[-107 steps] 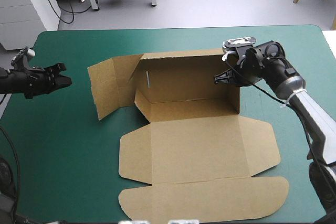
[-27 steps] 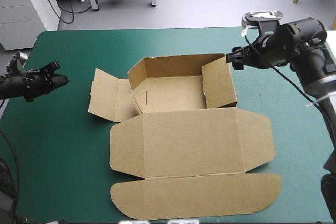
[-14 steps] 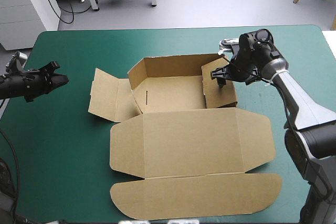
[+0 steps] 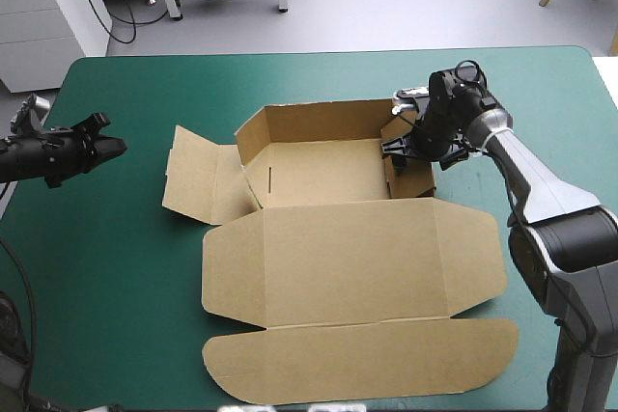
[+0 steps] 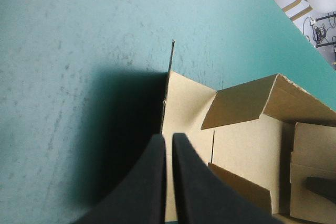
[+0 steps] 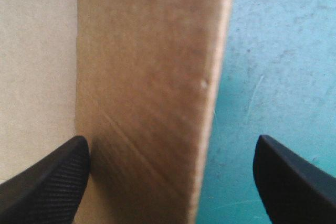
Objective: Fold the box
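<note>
Cardboard box (image 4: 348, 258), a brown cut sheet, lies on the teal-green table cover (image 4: 126, 267), back and side walls raised, lid panels flat. The right pincer (image 4: 398, 153), with two broad black fins, gapes wide open astride the box's right side wall (image 6: 147, 77), one fin inside and one outside. The left pincer (image 5: 169, 137) is closed to a point, the box's spread left flap (image 5: 186, 103) ahead of it, untouched.
</note>
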You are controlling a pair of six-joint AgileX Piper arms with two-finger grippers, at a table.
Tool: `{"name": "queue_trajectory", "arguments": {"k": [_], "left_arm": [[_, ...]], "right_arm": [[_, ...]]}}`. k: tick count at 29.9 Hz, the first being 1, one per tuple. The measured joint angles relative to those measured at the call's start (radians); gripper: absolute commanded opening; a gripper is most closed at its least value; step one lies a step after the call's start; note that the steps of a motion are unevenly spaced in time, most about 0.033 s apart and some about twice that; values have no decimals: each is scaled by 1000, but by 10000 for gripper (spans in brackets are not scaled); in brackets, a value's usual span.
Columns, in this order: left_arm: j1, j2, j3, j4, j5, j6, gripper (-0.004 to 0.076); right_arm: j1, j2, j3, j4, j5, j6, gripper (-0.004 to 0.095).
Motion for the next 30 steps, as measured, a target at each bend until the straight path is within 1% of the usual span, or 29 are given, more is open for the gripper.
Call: {"name": "queue_trajectory", "arguments": {"k": [1, 2, 3, 4, 5, 6, 7, 8, 9, 20, 23, 27, 30], "left_arm": [[0, 0, 0, 0, 0, 0, 15], [0, 0, 0, 0, 0, 0, 15], [0, 0, 0, 0, 0, 0, 15], [0, 0, 0, 0, 0, 0, 15], [0, 0, 0, 0, 0, 0, 15], [0, 0, 0, 0, 0, 0, 15], [0, 0, 0, 0, 0, 0, 15], [0, 0, 0, 0, 0, 0, 15], [0, 0, 0, 0, 0, 0, 15], [0, 0, 0, 0, -5, 32, 15], [0, 0, 0, 0, -6, 72, 15], [0, 0, 0, 0, -11, 126, 15], [0, 0, 0, 0, -12, 156, 15]], "right_arm": [[0, 0, 0, 0, 1, 0, 726], [0, 0, 0, 0, 3, 0, 670], [0, 0, 0, 0, 3, -1, 591], [0, 0, 0, 2, 4, -1, 486], [0, 0, 0, 3, 4, -2, 356], [0, 0, 0, 7, 6, -3, 271], [0, 0, 0, 8, 6, -3, 90], [0, 0, 0, 9, 8, -7, -19], [0, 0, 0, 12, 8, -15, -1], [0, -22, -20, 18, 8, -34, 0], [0, -94, -48, -3, 14, -49, 0], [-1, -278, -93, -55, 24, -65, 0], [-1, -412, -112, -64, 32, -65, 0]]}}
